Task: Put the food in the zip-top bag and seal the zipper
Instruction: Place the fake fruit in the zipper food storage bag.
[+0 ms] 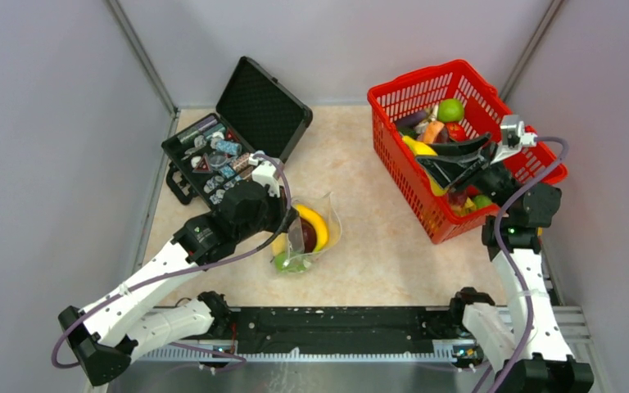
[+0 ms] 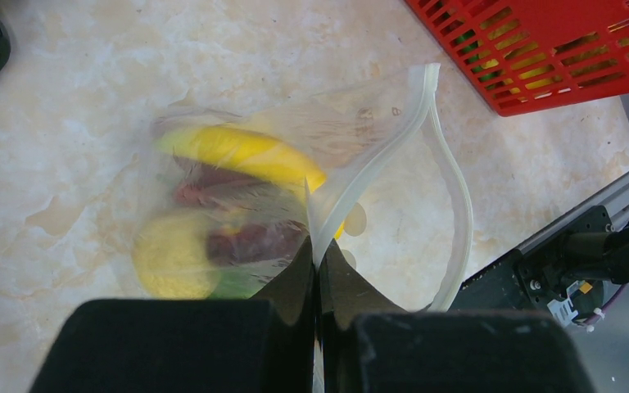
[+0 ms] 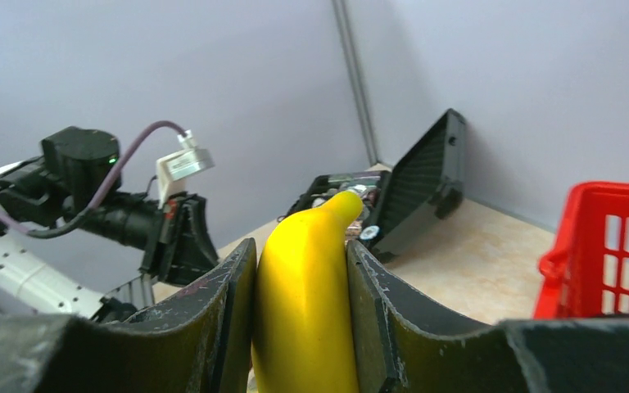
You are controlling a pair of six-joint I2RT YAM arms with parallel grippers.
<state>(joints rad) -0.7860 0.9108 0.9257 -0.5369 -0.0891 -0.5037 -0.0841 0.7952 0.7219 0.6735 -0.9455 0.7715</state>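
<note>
The tabletop (image 1: 377, 246) is a pale beige, marble-patterned surface. Three things rest on it: an open black case (image 1: 237, 135) at the back left, a red mesh basket (image 1: 401, 172) at the back right, and, well apart from both, a clear zip-top bag (image 1: 328, 209) near the middle.

Zip-top bag (image 1: 332, 219) of toy food (image 1: 315, 226) mid-table — red basket (image 1: 414, 82) right, open black case (image 1: 264, 106) left

The bag (image 2: 377, 123) is showing clear, crinkly plastic film. The banana (image 3: 303, 311) is reading as smooth, glossy plastic. The basket (image 1: 397, 147), at 2 o'clock, is presenting red moulded plastic lattice. The case (image 1: 266, 106), at 11 o'clock, is showing matt black ribbed lining.
</note>
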